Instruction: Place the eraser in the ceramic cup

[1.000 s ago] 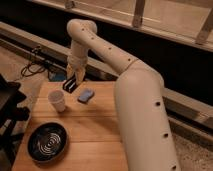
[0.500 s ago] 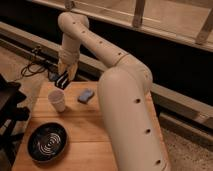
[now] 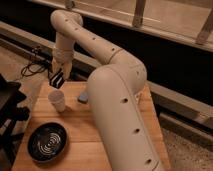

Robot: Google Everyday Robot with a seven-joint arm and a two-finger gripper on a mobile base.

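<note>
Jaws of the gripper pinch the eraser, a small black block that hangs just above the ceramic cup and a little behind it. The eraser is up in the air and not in the cup. A moment ago the gripper was a little to the right; now it sits more over the cup's back rim. Before that it was farther right, close to the blue-grey pad.

The white cup stands upright on the wooden worktop, in the same spot as before. The blue-grey pad lies just to the right of the cup, partly hidden by the big white arm. The black bowl with rings sits near the front left corner, well apart from the cup. It has not moved.
</note>
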